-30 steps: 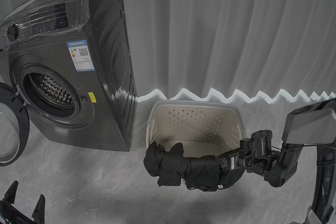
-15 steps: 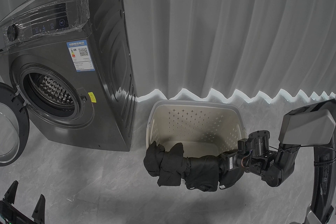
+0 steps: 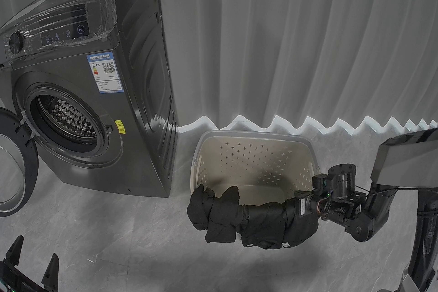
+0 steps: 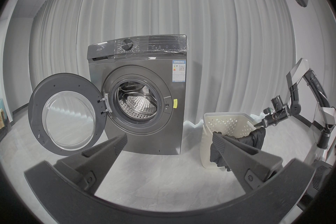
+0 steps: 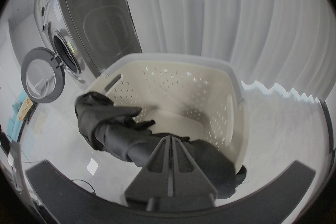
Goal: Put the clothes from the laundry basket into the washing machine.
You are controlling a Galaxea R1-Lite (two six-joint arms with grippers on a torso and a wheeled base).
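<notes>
One dark garment (image 3: 246, 221), bunched into a thick roll, lies draped along the near rim of the laundry basket (image 3: 255, 137). Its free end hangs down outside the basket's front corner on the side toward the washing machine (image 3: 132, 78). Its other end sits at the opposite corner of that rim.

One laundry basket: cream plastic with perforated walls. It stands upright on the floor (image 3: 114, 233), just beside the machine's flank. Its pale bottom shows behind the garment.

One washing machine: grey front-loader, standing to the left of the basket. The round door (image 3: 11, 165) is swung wide open to the left. The steel drum (image 3: 73, 117) shows through the opening. The control panel along the top front is wrapped in clear film (image 3: 59, 30).

One right claw (image 5: 170, 144): level with the basket's near rim, at the right end of the garment. Its fingers are pressed together just over the cloth, with no fabric between them.

One left claw (image 4: 168, 137): held low in front of the machine, well apart from the basket and the garment. Its fingers are spread wide apart.

One pale pleated curtain (image 3: 296, 33): it hangs behind the machine and the basket, its hem reaching the floor.
</notes>
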